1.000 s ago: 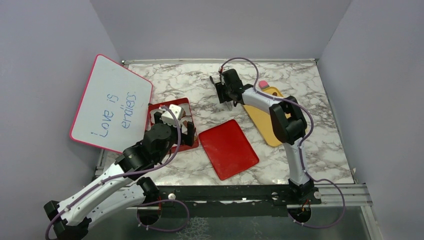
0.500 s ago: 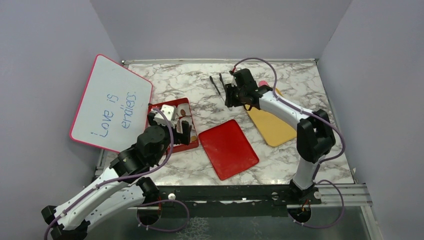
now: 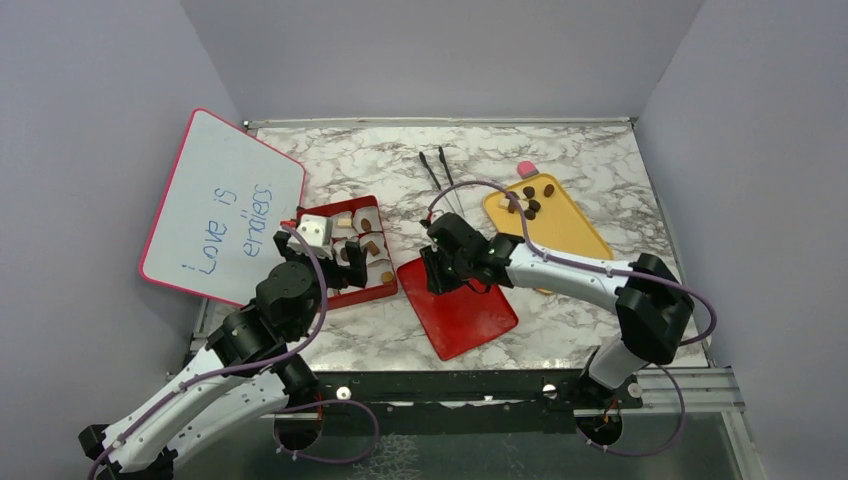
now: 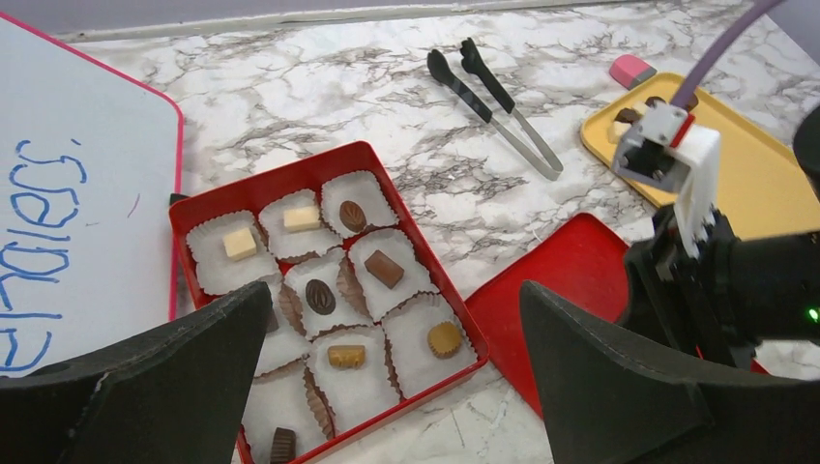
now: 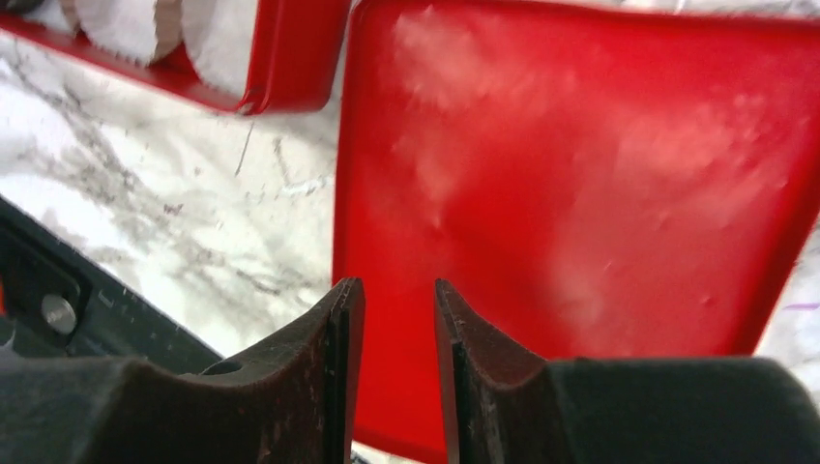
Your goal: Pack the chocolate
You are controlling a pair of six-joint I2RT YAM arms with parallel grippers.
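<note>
Top external view: the chocolate (image 3: 529, 203) is lying partly loose at the far end of the yellow tray (image 3: 565, 225) on the right and partly in the red box (image 3: 392, 280) left of centre. The tongs (image 3: 441, 176) are lying on the marble table (image 3: 370, 160) between them, farther back. Left wrist view: it alone is resolving the box's contents, brown and tan pieces sitting singly in white paper cups (image 4: 224, 275). It is also showing the left gripper (image 4: 394, 300) spread wide over the box's near side, carrying nothing. Right wrist view: it alone is showing the right gripper (image 5: 396, 319) narrowed to a thin slit with nothing in it. That gripper is hanging over the far left part of the red lid (image 5: 580, 174); it is not touching it.
</note>
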